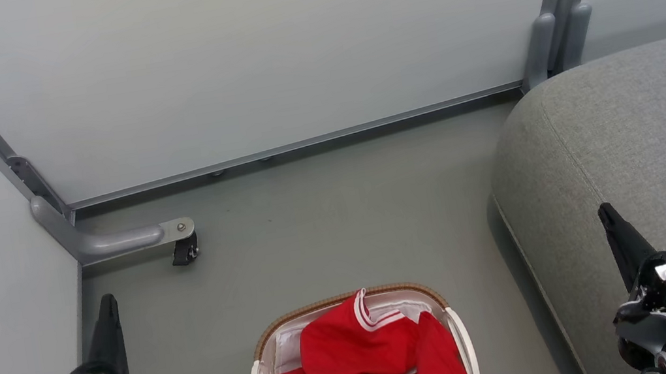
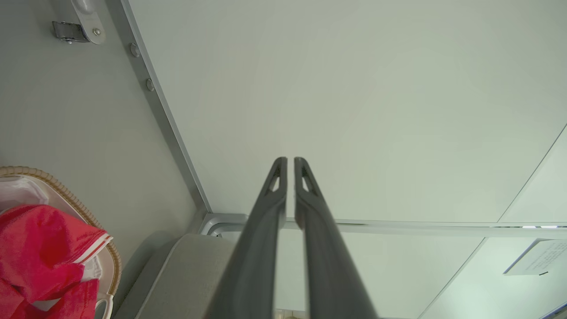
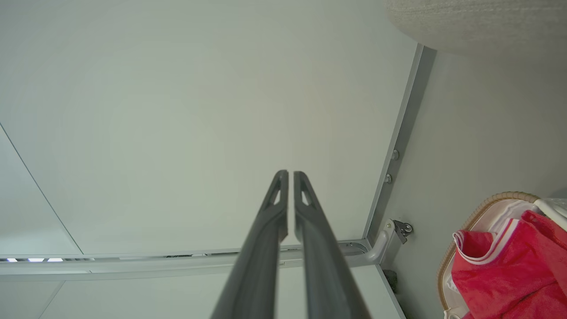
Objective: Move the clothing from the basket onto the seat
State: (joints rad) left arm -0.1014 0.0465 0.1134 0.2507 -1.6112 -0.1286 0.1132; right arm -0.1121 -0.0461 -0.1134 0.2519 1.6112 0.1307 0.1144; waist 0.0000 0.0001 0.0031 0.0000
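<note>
While the clothing (image 1: 372, 359) lies heaped in the basket (image 1: 343, 299), none of the task is judged to be done. The red garments with white trim are piled over the white liner, and the basket is set on the floor (image 1: 313, 229) just beside the seat (image 1: 642, 134), which rises at the robot's right. The left claw (image 2: 288, 163) is held clenched and empty, its two fingers drawn together with a thin slit between them, and it is pointed at the pale wall panel (image 1: 222, 65) rather than at the basket. The right claw (image 3: 288, 176) is held the same way, clenched on nothing, and is seen against the seat's near edge in the head view. Both are kept to either side of the basket and well apart from the cloth (a resting pose, it seems, that leaves the heap open to the head camera). A reach is judged to be needed next: one claw would have to be opened and lowered onto the top fold, where loose cloth can be pinched. The right arm is favoured by the short gap to the seat.
</note>
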